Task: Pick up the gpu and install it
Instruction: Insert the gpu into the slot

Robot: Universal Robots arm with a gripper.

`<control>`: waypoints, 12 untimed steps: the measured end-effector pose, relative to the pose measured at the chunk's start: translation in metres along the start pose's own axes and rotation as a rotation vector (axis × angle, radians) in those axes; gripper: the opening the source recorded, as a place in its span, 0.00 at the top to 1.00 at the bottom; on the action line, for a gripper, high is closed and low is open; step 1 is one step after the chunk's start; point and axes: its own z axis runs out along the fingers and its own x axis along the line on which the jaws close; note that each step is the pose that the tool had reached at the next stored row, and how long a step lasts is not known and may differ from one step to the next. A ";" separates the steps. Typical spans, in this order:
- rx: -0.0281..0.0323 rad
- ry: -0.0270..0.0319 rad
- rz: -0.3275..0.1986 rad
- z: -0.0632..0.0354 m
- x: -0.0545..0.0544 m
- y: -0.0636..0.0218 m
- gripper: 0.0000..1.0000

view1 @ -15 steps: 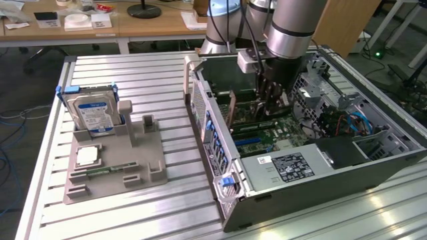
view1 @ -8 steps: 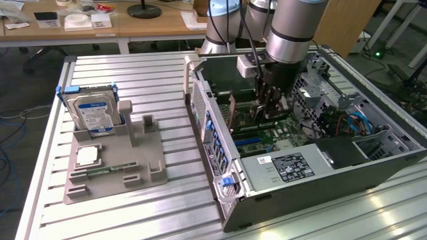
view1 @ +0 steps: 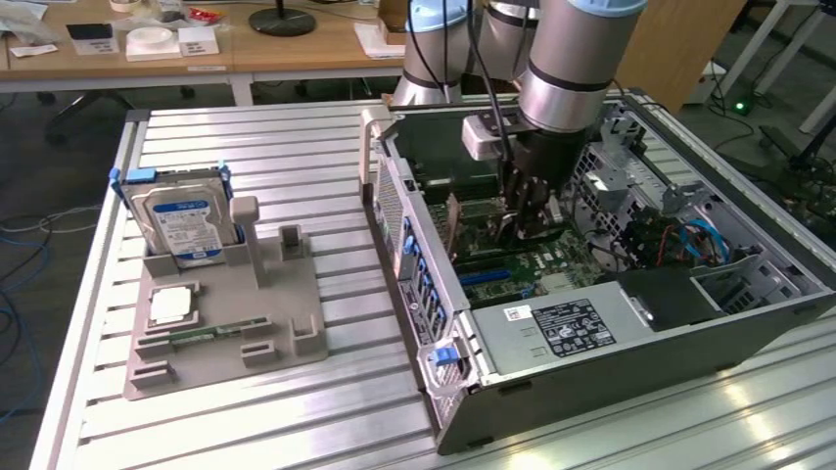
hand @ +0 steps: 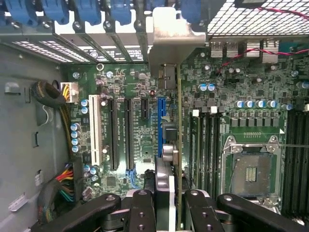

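Step in hand: install phase, by the look of it; gpu (hand: 179, 145) already lifted and carried down inside the open computer case (view1: 784, 304), held edge-on above the motherboard (hand: 130, 87).
Gripper (hand: 170, 200): down inside the case in the exterior view, hanging from the arm over the middle of the board.
Fingers (hand: 143, 208): clamped on the gpu, one either side of the card's upper edge, card sandwiched between them.
Gpu position: upright on its thin edge, running from the fingers away toward the rear slot openings; silver end bracket (hand: 174, 41) at the far end, up against the row of slot covers with blue clips (hand: 87, 12).
Relation to slot: card lined up just beside or directly over the blue expansion slot (hand: 162, 121); seated or still hovering, cannot tell.
Next move calls for: judged only, a straight push down along the slot line, card kept vertical, bracket tab kept in its rear opening, firm even pressure without twist.
Risk: slight tilt or sideways offset likely to jam the edge connector against the slot wall.
Elsewhere: hard drive (view1: 183, 220) standing in the grey parts holder (view1: 281, 328) on the bench (view1: 313, 157), well apart from the case.
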 end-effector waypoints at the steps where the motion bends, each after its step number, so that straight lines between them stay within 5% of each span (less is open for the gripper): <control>1: 0.0001 -0.0002 0.000 0.0010 0.000 0.0005 0.72; 12: 0.0000 0.0011 0.000 0.0094 0.001 0.0046 0.72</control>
